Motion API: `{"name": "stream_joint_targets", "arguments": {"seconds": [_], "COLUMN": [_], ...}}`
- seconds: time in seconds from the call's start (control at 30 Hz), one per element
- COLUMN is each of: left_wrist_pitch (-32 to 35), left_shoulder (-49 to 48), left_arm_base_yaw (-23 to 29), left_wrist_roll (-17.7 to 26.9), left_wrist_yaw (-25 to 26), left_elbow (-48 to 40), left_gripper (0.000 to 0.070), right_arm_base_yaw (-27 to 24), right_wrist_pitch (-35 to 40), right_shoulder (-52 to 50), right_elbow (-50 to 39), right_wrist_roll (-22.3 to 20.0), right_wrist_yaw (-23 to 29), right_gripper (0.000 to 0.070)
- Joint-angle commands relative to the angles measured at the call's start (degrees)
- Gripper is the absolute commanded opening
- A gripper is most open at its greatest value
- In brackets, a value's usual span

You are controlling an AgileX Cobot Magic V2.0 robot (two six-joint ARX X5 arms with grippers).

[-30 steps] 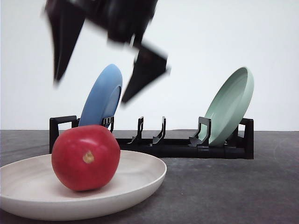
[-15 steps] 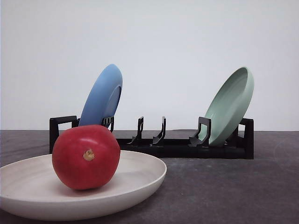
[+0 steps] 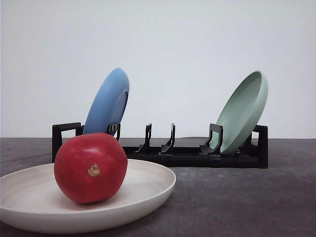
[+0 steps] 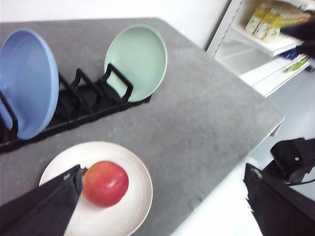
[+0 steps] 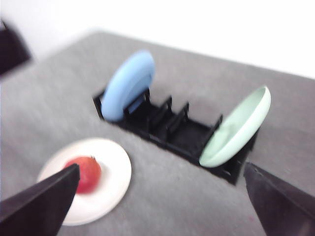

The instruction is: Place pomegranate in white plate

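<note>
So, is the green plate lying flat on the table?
No, the green plate stands tilted in the black rack, leaning at its right end.

Left gripper: two matte black fingers, broad at base, tapering to wedge tips; flat plain faces, no markings readable; one tip shows pale chipped edge along inner corner; dark rounded black housing beyond it, small pale screw or rivet on its face, thin black cable curling beneath. Right gripper: same black wedge-shaped fingers, smooth, unmarked, edges blurred; further detail cannot be made out.
</note>
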Motion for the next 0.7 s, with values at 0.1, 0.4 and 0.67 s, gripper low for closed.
{"name": "stream_joint_targets", "arguments": {"seconds": [0.1, 0.4, 0.67], "left_wrist_pitch": [0.98, 1.2, 1.13], "left_shoulder": [0.11, 0.11, 0.11], "left_arm_base_yaw": [-0.9, -0.86, -0.85], "left_wrist_roll": [3.06, 6.07, 6.03], "left_wrist_yaw": [-0.85, -1.98, -3.15], "left_elbow": [0.96, 0.96, 0.96], "left_gripper": [0.0635, 0.0012, 0.0], "right_arm_base_yaw": [0.66, 0.66, 0.66], "right_wrist_pitch": [2.84, 2.73, 2.86], "right_shoulder": [-5.08, -5.35, -5.38], "right_elbow": [-3.9, -4.12, -4.1], "right_wrist_roll": [0.7, 0.56, 0.39], "right_wrist_yaw": [0.04, 0.06, 0.06], "right_gripper": [0.07, 0.0033, 0.0009]}}
